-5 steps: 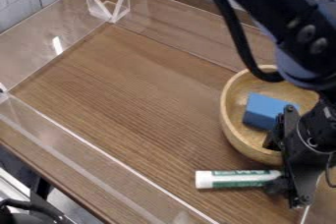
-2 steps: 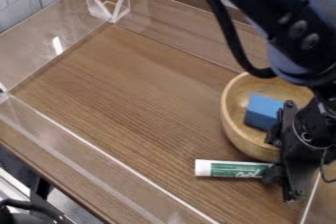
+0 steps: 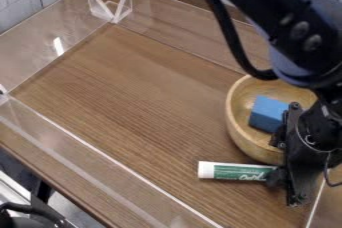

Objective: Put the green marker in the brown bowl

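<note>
The green marker (image 3: 238, 173) lies flat on the wooden table near the front right, its white barrel pointing left. Its green-capped right end sits between the fingers of my gripper (image 3: 287, 179), which points almost straight down and is shut on it. Just behind the marker stands the brown bowl (image 3: 242, 107), round and shallow, with a blue block (image 3: 274, 111) lying inside. My black arm partly covers the bowl's right side and the marker's cap.
Clear plastic walls (image 3: 54, 47) fence the wooden table on the left and back. A folded clear stand (image 3: 110, 7) sits at the far left corner. The table's front edge (image 3: 80, 187) runs close below the marker.
The gripper closed on the marker's right end. The marker has shifted slightly, its left tip now a little farther back and its barrel angled; the arm stayed in place.
</note>
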### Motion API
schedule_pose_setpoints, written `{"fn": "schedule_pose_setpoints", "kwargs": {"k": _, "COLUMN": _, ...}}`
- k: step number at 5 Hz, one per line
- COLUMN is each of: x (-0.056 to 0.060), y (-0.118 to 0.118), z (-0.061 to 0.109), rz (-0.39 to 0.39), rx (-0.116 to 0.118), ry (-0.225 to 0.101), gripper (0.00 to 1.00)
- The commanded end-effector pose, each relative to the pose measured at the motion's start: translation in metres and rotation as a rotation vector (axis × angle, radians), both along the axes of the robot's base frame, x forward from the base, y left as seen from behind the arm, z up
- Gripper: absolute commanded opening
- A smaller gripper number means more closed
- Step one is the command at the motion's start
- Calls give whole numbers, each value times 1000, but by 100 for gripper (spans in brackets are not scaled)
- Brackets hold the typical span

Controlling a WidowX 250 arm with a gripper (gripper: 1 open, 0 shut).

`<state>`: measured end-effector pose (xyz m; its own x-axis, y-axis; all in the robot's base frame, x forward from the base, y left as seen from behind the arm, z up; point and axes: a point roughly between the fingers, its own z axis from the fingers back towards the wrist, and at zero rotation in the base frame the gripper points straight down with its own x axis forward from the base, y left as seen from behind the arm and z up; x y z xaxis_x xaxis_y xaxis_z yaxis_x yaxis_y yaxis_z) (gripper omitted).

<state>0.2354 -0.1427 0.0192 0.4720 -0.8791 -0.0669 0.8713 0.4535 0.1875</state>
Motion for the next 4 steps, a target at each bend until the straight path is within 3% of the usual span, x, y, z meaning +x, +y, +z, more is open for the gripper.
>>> {"fn": "schedule_pose_setpoints", "kwargs": {"k": 1, "x": -2, "y": -1, "z": 3, "rz": -33, "rx": -5, "ry": -11, "gripper": 0}}
{"fn": "schedule_pose_setpoints", "kwargs": {"k": 4, "x": -2, "y": 0, "z": 3, "rz": -59, "rx": -5, "ry": -26, "gripper": 0}}
